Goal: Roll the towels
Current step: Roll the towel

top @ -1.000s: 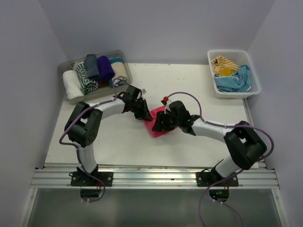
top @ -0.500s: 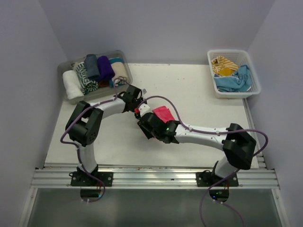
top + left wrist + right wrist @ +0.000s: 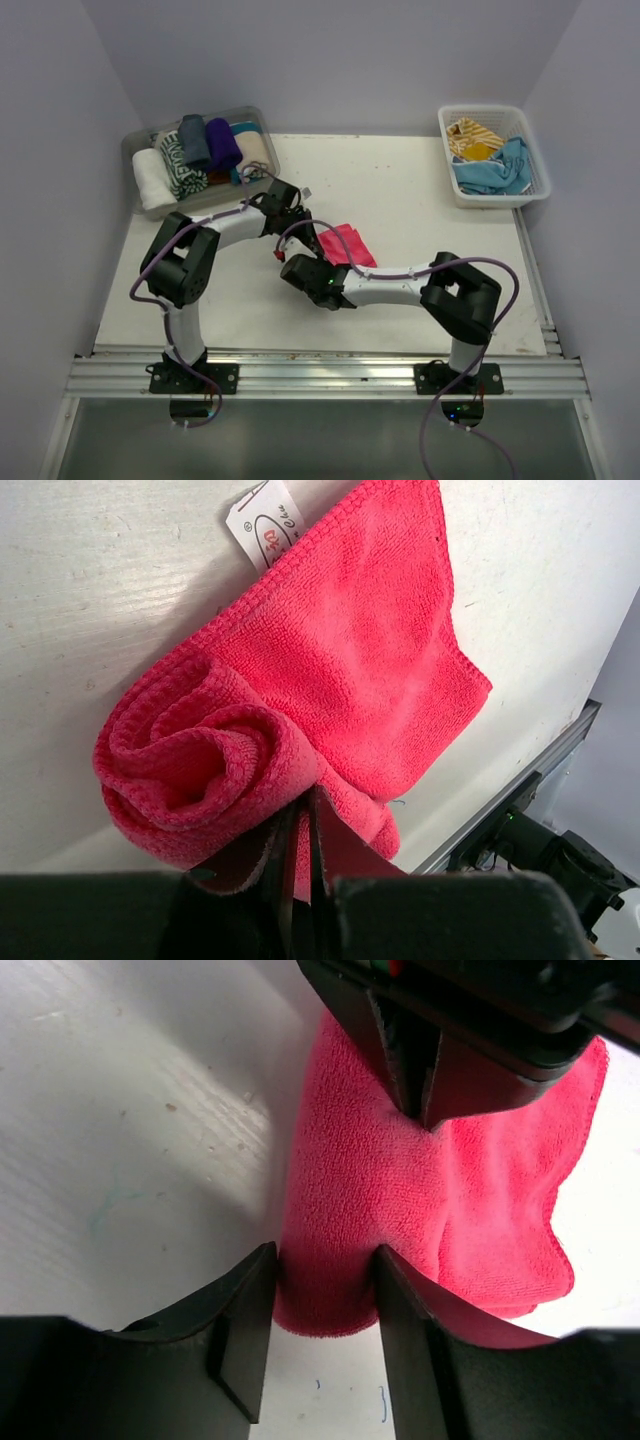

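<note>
Left wrist view alone shows the spiral end of the pink towel [image 3: 340, 680], pinched by the left gripper [image 3: 300, 825], nearly closed; right wrist view shows the right gripper [image 3: 325, 1260] narrowly clasping that roll on the table [image 3: 120, 1110].

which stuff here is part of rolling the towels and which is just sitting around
Job: hot pink towel, partly rolled; light blue towel and yellow striped towel, unrolled; rolled towels.
Just there: white lattice basket; clear plastic tray.
</note>
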Robot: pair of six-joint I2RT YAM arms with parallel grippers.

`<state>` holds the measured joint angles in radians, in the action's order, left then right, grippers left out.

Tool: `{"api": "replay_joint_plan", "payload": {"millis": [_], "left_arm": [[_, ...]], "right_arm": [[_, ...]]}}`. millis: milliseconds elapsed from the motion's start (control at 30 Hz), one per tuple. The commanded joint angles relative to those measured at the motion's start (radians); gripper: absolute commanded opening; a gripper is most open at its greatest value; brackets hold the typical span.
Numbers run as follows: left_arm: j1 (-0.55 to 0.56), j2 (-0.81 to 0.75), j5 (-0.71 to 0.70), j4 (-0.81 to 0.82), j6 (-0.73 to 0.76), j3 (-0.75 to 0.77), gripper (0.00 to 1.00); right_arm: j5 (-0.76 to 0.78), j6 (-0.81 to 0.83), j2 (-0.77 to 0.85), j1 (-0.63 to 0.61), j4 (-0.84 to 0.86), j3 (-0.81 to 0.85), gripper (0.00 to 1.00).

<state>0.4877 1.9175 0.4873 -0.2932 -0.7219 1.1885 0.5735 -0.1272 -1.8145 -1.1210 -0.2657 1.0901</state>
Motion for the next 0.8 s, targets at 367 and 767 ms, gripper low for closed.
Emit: {"api": "replay_joint_plan", "payload": {"millis": [367,767], "left_arm": [[-0.018,-0.049,-0.023,-0.05,0.041,0.055,0.6],[-0.09,-0.291,-0.076,-0.101,0.07,-0.044,0.88]], "right_arm": [[-0.179,-0.189,0.092,0.108,0.129,-0.148,0.0],[-0.756,-0.4,0.257,0.326,0.388,-0.315,0.0]]}}
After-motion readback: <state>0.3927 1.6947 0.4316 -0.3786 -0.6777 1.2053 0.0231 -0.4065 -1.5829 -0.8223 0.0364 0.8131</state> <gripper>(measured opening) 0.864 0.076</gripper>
